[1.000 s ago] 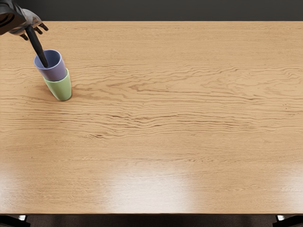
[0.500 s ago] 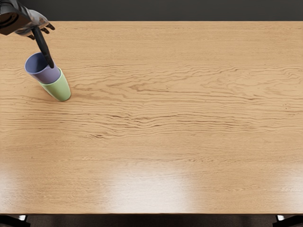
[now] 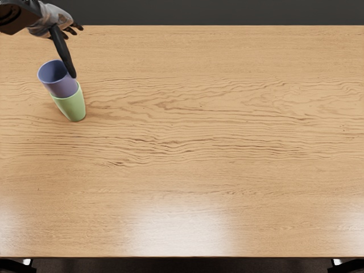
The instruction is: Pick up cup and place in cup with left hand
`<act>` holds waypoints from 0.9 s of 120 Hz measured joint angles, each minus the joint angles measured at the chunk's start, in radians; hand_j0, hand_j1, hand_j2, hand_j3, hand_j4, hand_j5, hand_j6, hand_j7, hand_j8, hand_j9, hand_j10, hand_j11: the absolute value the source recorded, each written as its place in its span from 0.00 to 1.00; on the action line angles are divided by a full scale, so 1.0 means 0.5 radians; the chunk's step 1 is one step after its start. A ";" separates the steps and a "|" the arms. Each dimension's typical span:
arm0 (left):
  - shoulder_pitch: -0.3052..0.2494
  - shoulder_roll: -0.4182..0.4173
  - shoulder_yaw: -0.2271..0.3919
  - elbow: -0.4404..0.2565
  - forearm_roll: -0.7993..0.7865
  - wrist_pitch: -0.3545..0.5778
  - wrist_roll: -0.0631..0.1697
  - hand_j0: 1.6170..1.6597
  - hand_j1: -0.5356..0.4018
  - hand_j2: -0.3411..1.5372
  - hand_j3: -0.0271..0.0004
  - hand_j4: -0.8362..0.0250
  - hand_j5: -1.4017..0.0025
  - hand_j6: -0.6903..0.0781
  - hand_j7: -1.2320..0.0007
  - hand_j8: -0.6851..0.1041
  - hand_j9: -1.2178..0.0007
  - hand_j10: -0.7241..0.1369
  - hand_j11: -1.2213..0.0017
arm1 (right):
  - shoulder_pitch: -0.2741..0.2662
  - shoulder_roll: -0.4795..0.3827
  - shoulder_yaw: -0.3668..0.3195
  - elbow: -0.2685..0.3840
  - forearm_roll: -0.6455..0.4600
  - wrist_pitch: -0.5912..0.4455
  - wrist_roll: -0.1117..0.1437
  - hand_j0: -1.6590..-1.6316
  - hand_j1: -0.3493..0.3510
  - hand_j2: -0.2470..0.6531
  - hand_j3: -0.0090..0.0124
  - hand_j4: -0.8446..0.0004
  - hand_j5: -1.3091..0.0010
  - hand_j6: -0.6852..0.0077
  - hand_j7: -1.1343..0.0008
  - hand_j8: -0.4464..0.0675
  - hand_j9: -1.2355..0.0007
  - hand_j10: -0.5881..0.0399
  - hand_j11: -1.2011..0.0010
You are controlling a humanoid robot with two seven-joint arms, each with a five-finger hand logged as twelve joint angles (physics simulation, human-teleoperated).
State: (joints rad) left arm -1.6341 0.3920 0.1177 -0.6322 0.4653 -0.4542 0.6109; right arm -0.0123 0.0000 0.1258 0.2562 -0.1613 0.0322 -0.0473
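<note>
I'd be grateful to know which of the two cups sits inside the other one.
The purple tapered cup: its lower part is hidden inside the light green tapered cup, whose base stands on the wooden table.

You could not see the lower end of the tapered purple cup (image 3: 61,87), hidden inside the tapered pale-green cup (image 3: 72,106). The long black digit of the grey-and-black left hand (image 3: 55,21) covered part of your view of the purple rim. The picture's edges cut off the dark left arm (image 3: 16,16) and the wood-grained tan table's (image 3: 227,142) sides.
</note>
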 joint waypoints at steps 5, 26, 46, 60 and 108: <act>-0.001 -0.016 -0.001 -0.038 -0.061 -0.007 0.000 0.96 0.94 0.18 0.99 0.97 1.00 0.89 1.00 0.86 1.00 0.84 1.00 | 0.000 0.000 0.000 0.000 0.000 0.000 0.000 0.04 0.04 0.27 0.42 0.97 0.98 0.95 0.97 0.82 0.97 0.90 0.97; 0.006 -0.033 -0.003 -0.274 -0.323 -0.024 0.000 0.96 0.94 0.18 0.99 0.97 1.00 0.89 1.00 0.86 1.00 0.84 1.00 | 0.000 0.000 0.000 0.000 0.000 0.000 0.000 0.04 0.04 0.27 0.42 0.97 0.98 0.95 0.97 0.82 0.97 0.90 0.97; 0.007 0.067 -0.003 -0.635 -0.602 -0.015 0.000 0.96 0.94 0.18 0.99 0.97 1.00 0.89 1.00 0.86 1.00 0.84 1.00 | 0.000 0.000 0.000 0.000 0.000 0.000 0.000 0.04 0.04 0.27 0.42 0.97 0.98 0.95 0.97 0.82 0.97 0.90 0.97; 0.004 0.255 -0.005 -0.926 -0.832 -0.011 0.000 0.96 0.94 0.18 0.99 0.97 1.00 0.89 1.00 0.87 1.00 0.84 1.00 | 0.001 0.000 0.000 0.001 0.000 0.000 -0.001 0.04 0.04 0.27 0.42 0.97 0.98 0.95 0.97 0.82 0.97 0.90 0.97; 0.365 0.846 -0.081 -1.699 -1.327 -0.159 0.000 0.96 0.94 0.18 0.99 0.97 1.00 0.90 1.00 0.87 1.00 0.84 1.00 | 0.003 0.000 0.000 0.003 0.009 0.000 -0.001 0.04 0.04 0.27 0.42 0.97 0.98 0.95 0.97 0.82 0.97 0.90 0.97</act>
State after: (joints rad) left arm -1.4518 0.8148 0.0771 -1.4818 -0.1980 -0.5337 0.6109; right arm -0.0108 0.0000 0.1258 0.2578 -0.1570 0.0322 -0.0476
